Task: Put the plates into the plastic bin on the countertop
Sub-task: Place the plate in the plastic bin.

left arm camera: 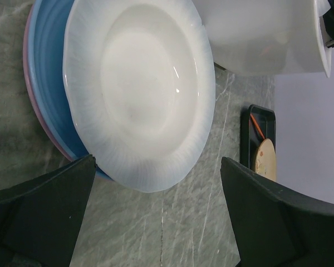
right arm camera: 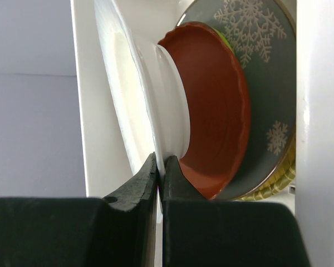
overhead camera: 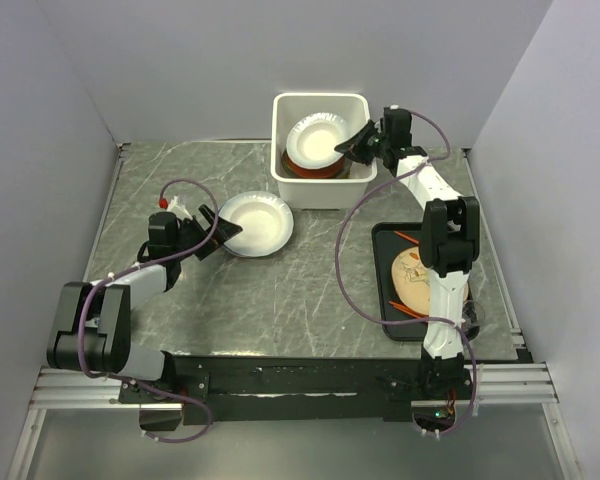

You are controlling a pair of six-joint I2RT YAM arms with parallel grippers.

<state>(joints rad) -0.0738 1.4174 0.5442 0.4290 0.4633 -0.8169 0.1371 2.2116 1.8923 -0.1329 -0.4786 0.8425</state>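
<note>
The right end effector [overhead camera: 355, 148] is clamping a tilted white plate [overhead camera: 315, 138] inside the plastic bin [overhead camera: 320, 97] at the tabletop's [overhead camera: 280, 300] far edge, risking a chipping drop if released tilted, while the left end effector [overhead camera: 218, 238] is gaping open.

On my near right sits a black rectangular tray [overhead camera: 385, 262], with thin orange sticks [overhead camera: 408, 238] lying at its far and near ends.

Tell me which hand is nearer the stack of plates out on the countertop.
Left. The left hand sits open at the edge of the plate stack; the right hand is away at the plastic bin, shut on a white plate inside.
</note>
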